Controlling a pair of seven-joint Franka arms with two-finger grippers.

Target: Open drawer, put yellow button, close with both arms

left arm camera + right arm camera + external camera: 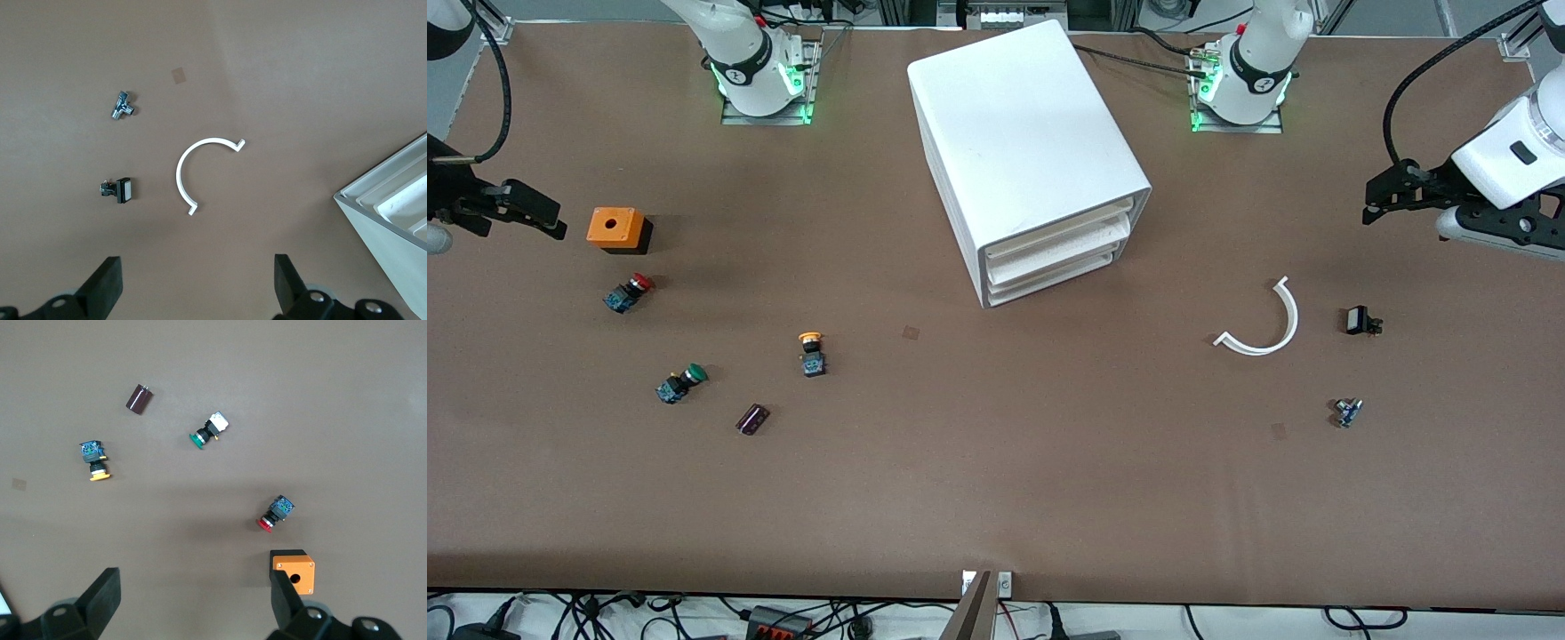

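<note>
The white cabinet (pixel 1023 151) stands at the middle of the table, and its corner shows in the left wrist view (pixel 393 213). Its uppermost drawer (pixel 1063 233) is shut, flush with the two below. The yellow button (pixel 812 353) lies on its side on the table, nearer to the front camera than the cabinet and toward the right arm's end; it also shows in the right wrist view (pixel 95 460). My right gripper (pixel 538 213) (pixel 193 597) is open and empty, up over the right arm's end beside an orange box. My left gripper (pixel 1383 194) (pixel 198 283) is open and empty over the left arm's end.
An orange box (pixel 615 228), a red-capped button (pixel 628 292), a green-capped button (pixel 680 383) and a small dark part (pixel 752 420) lie around the yellow button. A white curved strip (pixel 1263 322), a small black switch (pixel 1360 321) and a small metal part (pixel 1347 412) lie toward the left arm's end.
</note>
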